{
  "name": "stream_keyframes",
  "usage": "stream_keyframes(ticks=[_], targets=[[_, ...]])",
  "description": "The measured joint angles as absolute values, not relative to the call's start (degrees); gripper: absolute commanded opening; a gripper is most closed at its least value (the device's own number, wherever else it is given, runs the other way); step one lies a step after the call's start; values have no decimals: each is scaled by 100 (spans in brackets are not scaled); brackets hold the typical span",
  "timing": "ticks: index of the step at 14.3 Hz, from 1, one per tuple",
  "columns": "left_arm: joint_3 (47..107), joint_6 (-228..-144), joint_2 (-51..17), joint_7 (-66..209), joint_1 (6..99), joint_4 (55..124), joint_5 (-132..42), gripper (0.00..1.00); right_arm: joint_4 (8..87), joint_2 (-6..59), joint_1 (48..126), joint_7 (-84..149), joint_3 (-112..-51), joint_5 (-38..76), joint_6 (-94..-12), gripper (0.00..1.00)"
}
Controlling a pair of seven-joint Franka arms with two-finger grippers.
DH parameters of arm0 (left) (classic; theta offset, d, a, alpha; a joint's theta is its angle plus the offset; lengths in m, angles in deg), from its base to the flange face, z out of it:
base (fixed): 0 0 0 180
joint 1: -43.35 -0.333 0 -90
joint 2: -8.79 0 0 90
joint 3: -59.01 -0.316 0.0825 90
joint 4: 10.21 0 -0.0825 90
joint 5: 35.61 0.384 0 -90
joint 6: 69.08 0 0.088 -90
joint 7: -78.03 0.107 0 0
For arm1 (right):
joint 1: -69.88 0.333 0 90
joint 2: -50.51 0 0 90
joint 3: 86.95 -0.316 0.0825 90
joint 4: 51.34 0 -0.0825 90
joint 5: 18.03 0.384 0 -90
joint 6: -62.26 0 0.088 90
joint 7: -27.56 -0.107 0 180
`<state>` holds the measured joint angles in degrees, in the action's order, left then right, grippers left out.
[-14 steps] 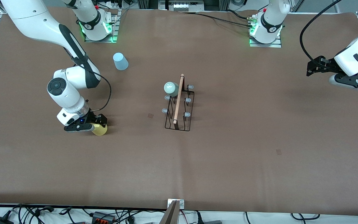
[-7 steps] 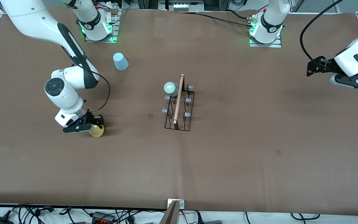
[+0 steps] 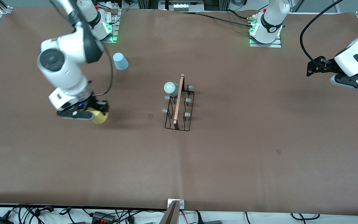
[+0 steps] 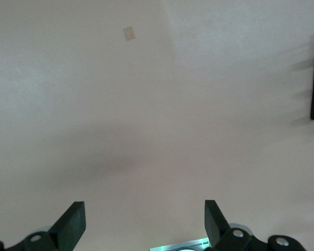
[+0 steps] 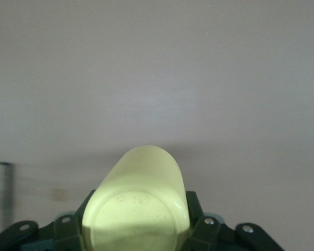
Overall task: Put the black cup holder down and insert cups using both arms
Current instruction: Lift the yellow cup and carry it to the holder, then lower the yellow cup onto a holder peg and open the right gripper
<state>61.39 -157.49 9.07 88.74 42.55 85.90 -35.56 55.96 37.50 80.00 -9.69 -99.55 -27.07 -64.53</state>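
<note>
- The black cup holder (image 3: 179, 104) stands upright near the middle of the bench (image 3: 228, 161), with a mint-green cup (image 3: 170, 88) already on a peg at the end farthest from the front camera.
- The right gripper (image 3: 87, 113) has its fingers clenched on the yellow cup (image 3: 99, 117), which it carries clear of the bench at the right arm's end, well apart from the holder.
- In the right wrist view the yellow cup (image 5: 141, 206) is upside down between the fingers, closed base toward the camera; a thin tapered wall like this could slip or tilt if the arm swings fast.
- The pegs are small and close together; if the cup's mouth meets a peg off-centre, it could nudge the light wire holder or knock the mint-green cup.
- The light blue cup (image 3: 120, 61) stands upside down on the bench near the right arm's base; a low pass of the arm could topple it.
- The left gripper (image 3: 320, 66) waits over the left arm's end of the bench, fingers released and holding nothing.
</note>
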Motion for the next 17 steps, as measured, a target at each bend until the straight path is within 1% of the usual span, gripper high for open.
stream_keyframes(ticks=[2, 4, 7, 9, 12, 13, 14, 16, 17], targets=[[6141, -15749, 907, 8874, 4258, 8577, -3556, 100, 5343, 3542, 8488, -2229, -10017, -2533, -6585, 14], [6142, -15749, 907, 8874, 4261, 8571, -3556, 100, 4975, 3132, 8977, -3366, -10025, -2361, -6938, 14], [6144, -15749, 907, 8875, 4263, 8555, -3556, 100, 4416, 2455, 9479, -4336, -10025, -2342, -7163, 14], [6145, -15749, 907, 8875, 4263, 8548, -3556, 100, 4215, 2158, 9620, -4495, -10021, -2379, -7263, 14], [6145, -15749, 907, 8875, 4263, 8545, -3556, 100, 4149, 1969, 9632, -4504, -10009, -2538, -7277, 15], [6145, -15749, 907, 8875, 4263, 8544, -3556, 100, 4149, 1935, 9642, -4504, -10009, -2573, -7278, 16], [6145, -15749, 907, 8875, 4263, 8545, -3556, 100, 4149, 1908, 9656, -4504, -10009, -2607, -7278, 19], [6145, -15749, 907, 8875, 4263, 8545, -3556, 100, 4148, 1845, 9681, -4506, -10009, -2677, -7308, 100], [6146, -15749, 907, 8875, 4264, 8545, -3556, 100, 4148, 1810, 9687, -4507, -10006, -2688, -7379, 100]])
